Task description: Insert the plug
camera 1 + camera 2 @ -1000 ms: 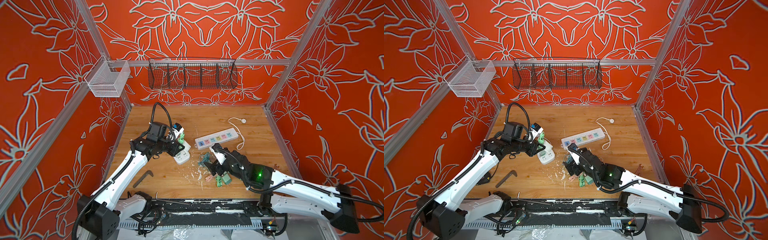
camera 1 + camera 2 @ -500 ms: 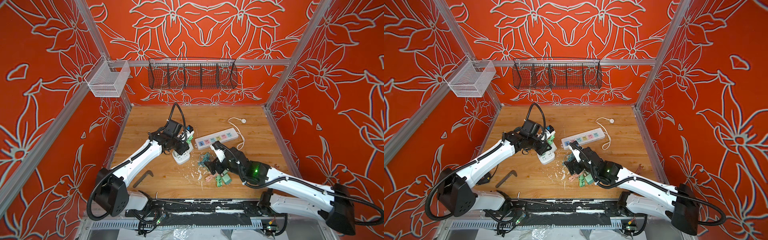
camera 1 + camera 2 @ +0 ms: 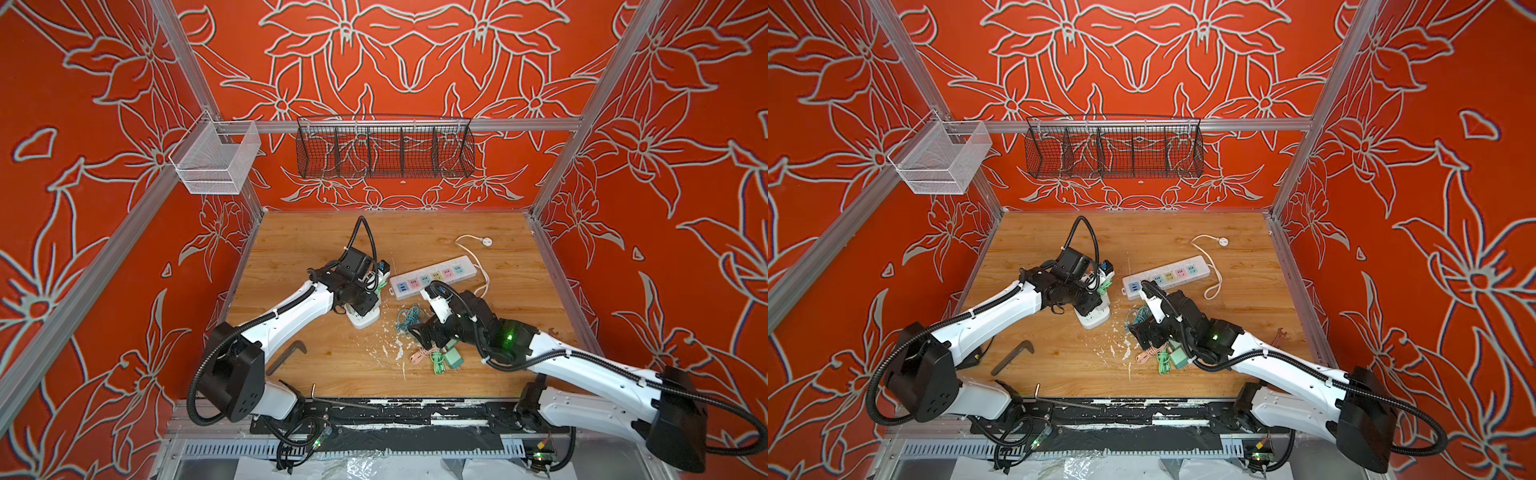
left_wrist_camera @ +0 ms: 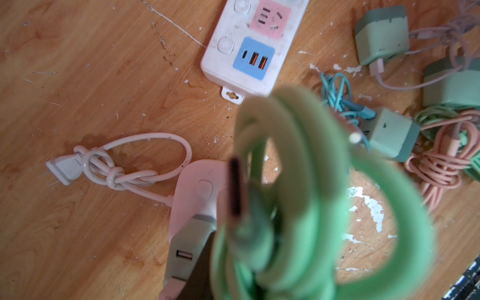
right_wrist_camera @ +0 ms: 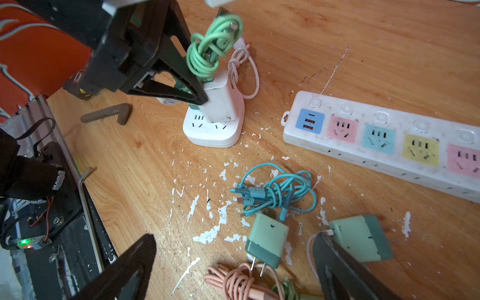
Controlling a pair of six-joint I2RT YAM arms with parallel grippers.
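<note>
Both top views: the left pincer (image 3: pixel 360 306) is buried under its own wrist and camera, so its fingers and whatever they hold are hidden. Only a green cable (image 3: pixel 377 286) coil pokes out above the small white socket block (image 3: pixel 365 322). The long power strip (image 3: pixel 434 276), white plastic with pastel panels, lies at 2 o'clock from that block. At 4 o'clock the right pincer (image 3: pixel 428 337) hangs over some loose chargers (image 3: pixel 453 356) on the wood-grain desk (image 3: pixel 340 374).

Left wrist: a fat, blurry loop of the green cable blocks the middle. Beside it the boxy grey-green charger plug (image 4: pixel 185 249), USB port showing, sits against the rounded socket block. Prongs are hidden, so can't tell how far in it is.

Right wrist: the left pincer's black fingers are clamped on a white plug right on top of the socket block, its body plain to see below them. The right pincer is spread wide with nothing gripped, above the matte two-tone loose chargers, a tangled teal cord (image 5: pixel 275 192) and a coiled pink cord (image 5: pixel 233 283). The long power strip is cut off at the frame edge. White chips (image 5: pixel 207 233) fleck the desk.
</note>
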